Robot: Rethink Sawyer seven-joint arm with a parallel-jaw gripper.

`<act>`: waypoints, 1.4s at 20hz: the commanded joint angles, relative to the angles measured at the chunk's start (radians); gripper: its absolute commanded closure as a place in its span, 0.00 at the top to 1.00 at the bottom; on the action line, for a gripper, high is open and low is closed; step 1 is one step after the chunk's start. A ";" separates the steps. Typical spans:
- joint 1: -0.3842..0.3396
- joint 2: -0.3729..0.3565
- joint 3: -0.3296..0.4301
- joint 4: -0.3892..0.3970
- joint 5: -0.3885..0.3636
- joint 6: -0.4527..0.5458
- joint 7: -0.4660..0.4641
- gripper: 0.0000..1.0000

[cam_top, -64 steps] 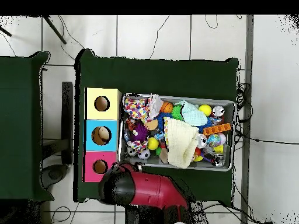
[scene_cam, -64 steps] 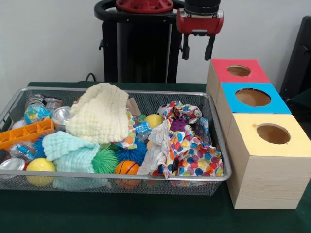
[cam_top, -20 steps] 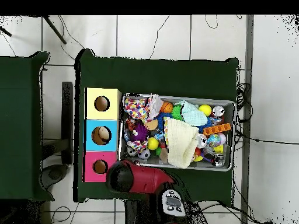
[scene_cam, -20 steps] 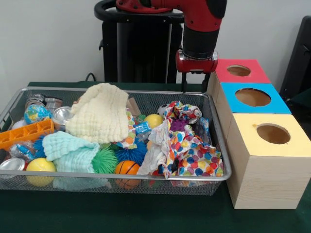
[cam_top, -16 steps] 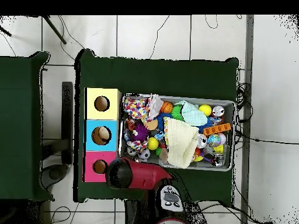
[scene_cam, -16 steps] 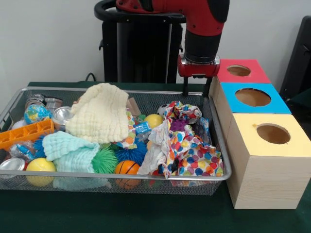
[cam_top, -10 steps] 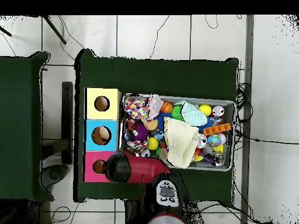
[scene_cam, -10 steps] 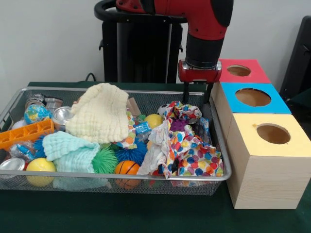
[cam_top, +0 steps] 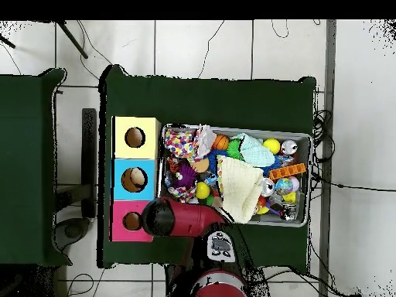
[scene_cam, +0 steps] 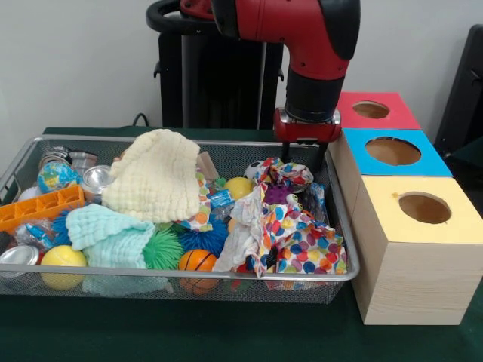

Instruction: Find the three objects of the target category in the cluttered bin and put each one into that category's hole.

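The silver wire-mesh bin is heaped with toys and cloths; it also shows in the overhead view. A small blue and white packet lies mid-bin beside a yellow ball. Another crinkly blue packet lies at the front left. A clear and blue packet lies by the right wall. My gripper is open and empty. It hangs at the bin's far right corner, just above a polka-dot cloth. In the overhead view the arm hides it.
Three boxes with round holes stand right of the bin: red, blue, yellow. A cream cloth, a mint cloth, metal cans, balls and an orange block fill the bin.
The arm has come almost straight down from beside the red box to the bin's far right corner. The gripper stays open. Nothing in the bin has moved.
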 commanded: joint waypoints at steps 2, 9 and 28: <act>-0.004 0.111 0.118 -0.139 0.043 -0.113 0.185 1.00; -0.039 0.093 0.170 -0.110 0.045 -0.104 0.187 1.00; -0.003 -0.033 0.166 -0.029 0.195 -0.079 0.296 1.00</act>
